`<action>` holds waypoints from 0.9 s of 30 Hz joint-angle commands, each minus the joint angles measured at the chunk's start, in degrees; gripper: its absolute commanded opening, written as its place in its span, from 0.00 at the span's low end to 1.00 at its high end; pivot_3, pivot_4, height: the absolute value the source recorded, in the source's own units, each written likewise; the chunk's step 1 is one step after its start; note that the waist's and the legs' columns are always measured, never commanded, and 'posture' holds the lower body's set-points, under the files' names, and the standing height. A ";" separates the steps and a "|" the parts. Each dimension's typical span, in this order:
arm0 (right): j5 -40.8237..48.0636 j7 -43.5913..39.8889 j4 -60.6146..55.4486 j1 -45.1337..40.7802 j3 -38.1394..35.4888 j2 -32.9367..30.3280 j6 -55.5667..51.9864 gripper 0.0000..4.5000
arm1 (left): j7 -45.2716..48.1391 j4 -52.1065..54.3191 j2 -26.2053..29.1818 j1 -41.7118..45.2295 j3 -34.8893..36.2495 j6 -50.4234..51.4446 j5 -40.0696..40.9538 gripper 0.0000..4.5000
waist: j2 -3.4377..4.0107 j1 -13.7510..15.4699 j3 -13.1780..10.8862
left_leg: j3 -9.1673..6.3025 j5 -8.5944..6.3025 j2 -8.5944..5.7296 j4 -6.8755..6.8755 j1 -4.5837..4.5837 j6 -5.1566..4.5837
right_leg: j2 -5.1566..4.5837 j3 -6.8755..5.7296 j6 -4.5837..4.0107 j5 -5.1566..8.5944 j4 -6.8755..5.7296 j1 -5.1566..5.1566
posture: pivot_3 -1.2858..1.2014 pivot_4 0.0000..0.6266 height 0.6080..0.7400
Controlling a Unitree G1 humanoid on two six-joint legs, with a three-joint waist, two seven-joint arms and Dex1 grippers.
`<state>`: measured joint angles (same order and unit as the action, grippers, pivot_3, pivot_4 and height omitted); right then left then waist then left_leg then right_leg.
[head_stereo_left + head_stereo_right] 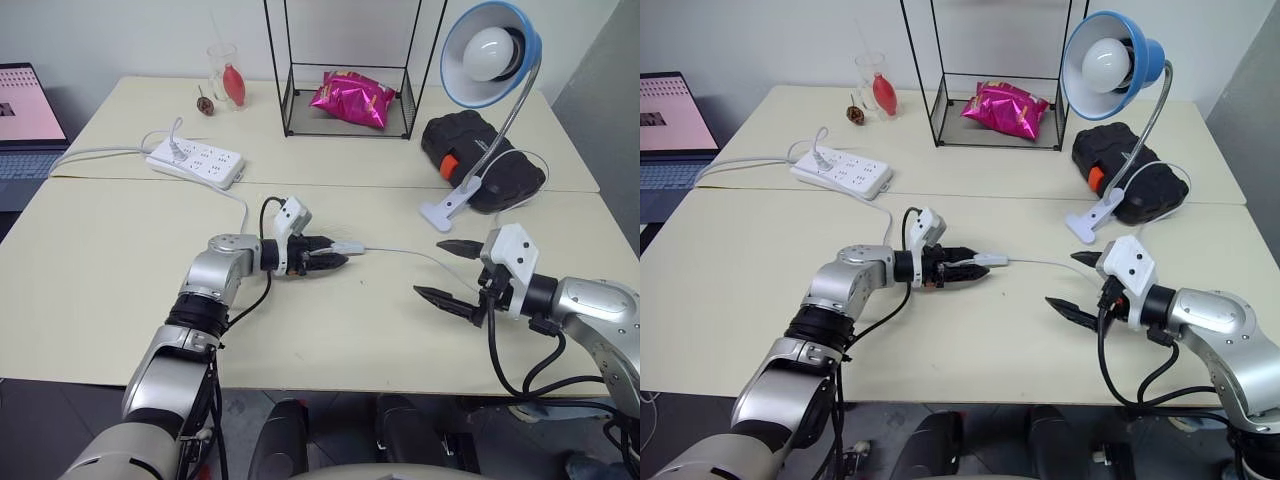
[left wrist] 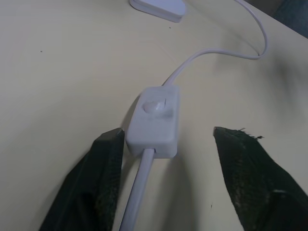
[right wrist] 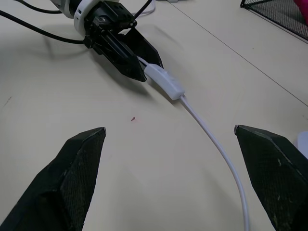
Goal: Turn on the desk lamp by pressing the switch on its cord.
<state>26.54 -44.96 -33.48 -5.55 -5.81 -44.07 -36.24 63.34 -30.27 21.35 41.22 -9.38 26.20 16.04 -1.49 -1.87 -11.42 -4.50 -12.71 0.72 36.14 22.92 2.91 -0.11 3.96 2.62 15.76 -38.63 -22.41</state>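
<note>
The desk lamp (image 1: pixel 490 52) stands at the back right, its blue shade and white bulb facing me and its white clamp base (image 1: pixel 445 206) on the table. Its thin white cord (image 1: pixel 410 256) runs left across the table to the small white switch (image 1: pixel 348 247). My left gripper (image 1: pixel 335 256) lies level over the table with the switch (image 2: pixel 154 120) between its fingertips. One finger (image 2: pixel 103 163) touches the switch's corner and the other stands apart, so the jaws are open. My right gripper (image 1: pixel 430 268) hovers open to the right of the switch, the cord (image 3: pixel 216 149) passing between its fingers.
A white power strip (image 1: pixel 196 161) lies at the back left. A black case (image 1: pixel 480 150) sits behind the clamp. A wire rack holds a pink bag (image 1: pixel 352 98). A glass (image 1: pixel 226 75) stands at the back and a laptop (image 1: pixel 25 110) at the far left.
</note>
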 commanded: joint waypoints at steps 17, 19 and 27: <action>17.80 19.06 -5.55 -2.20 -3.55 16.53 -17.66 1.00 | -4.44 12.79 1.15 -4.77 1.37 -15.20 -5.71 0.24 | 0.00 0.12 0.00 | -0.07 0.00 0.03 0.00 0.01 0.00 | -0.01 -0.01 -0.01 0.00 -0.05 0.00 | 0.52 0.24 1.00; 23.92 23.93 -5.49 -2.01 -4.78 21.51 -21.01 1.00 | -5.85 15.03 1.01 -5.25 2.06 -16.03 -5.43 0.24 | 0.01 0.11 0.01 | -0.06 0.00 0.04 0.03 0.00 0.00 | -0.01 0.01 -0.01 -0.01 -0.09 0.00 | 0.52 0.24 1.00; 41.14 44.96 1.27 -2.35 -5.83 38.12 -24.74 1.00 | -7.88 24.10 1.98 -7.63 3.13 -12.85 -3.49 0.24 | 0.01 -0.02 0.01 | -0.05 0.00 0.05 0.00 -0.02 0.00 | -0.01 0.02 -0.02 0.00 -0.12 -0.01 | 0.52 0.24 1.00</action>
<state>62.28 -5.91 -33.96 -6.98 -11.52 -9.35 -61.07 55.82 -10.77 22.75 33.73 -7.05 12.24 11.27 -1.47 -1.88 -11.41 -4.54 -12.70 0.75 36.14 22.91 2.91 -0.12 3.99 2.60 15.76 -38.77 -22.43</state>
